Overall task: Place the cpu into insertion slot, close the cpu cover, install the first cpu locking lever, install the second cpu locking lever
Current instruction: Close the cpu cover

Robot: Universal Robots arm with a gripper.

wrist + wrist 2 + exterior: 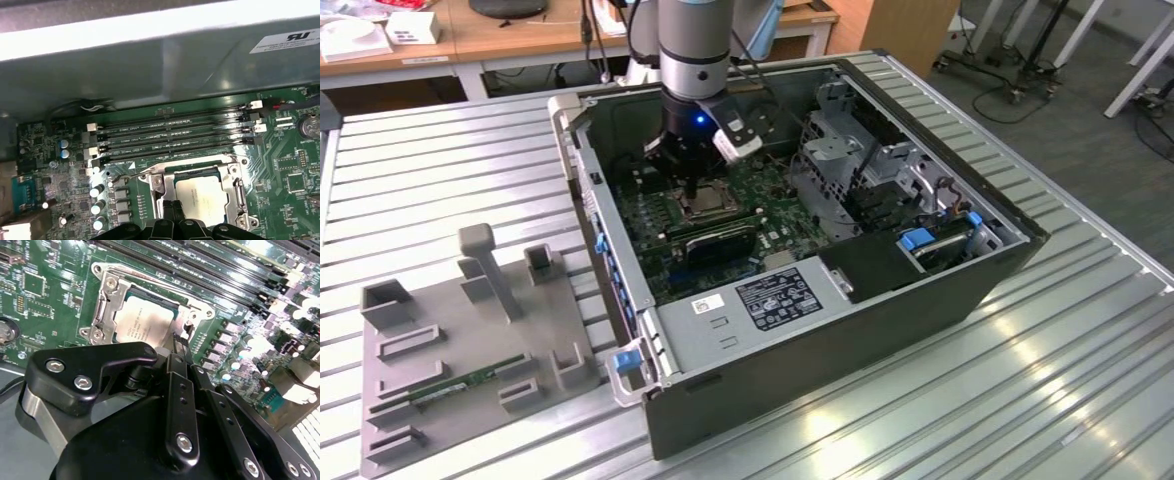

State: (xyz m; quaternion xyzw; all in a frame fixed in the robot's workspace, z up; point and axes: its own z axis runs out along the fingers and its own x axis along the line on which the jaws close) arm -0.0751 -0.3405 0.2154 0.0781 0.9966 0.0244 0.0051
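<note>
Inside the computer case, the cpu lies flat in its socket, framed by the lowered cpu cover. The tool, fingers together, stands at the socket's edge, just beside the cpu.

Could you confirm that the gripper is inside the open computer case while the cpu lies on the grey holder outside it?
Not quite: the cpu sits in its socket, as the second wrist view shows. The gripper is inside the open computer case.
</note>
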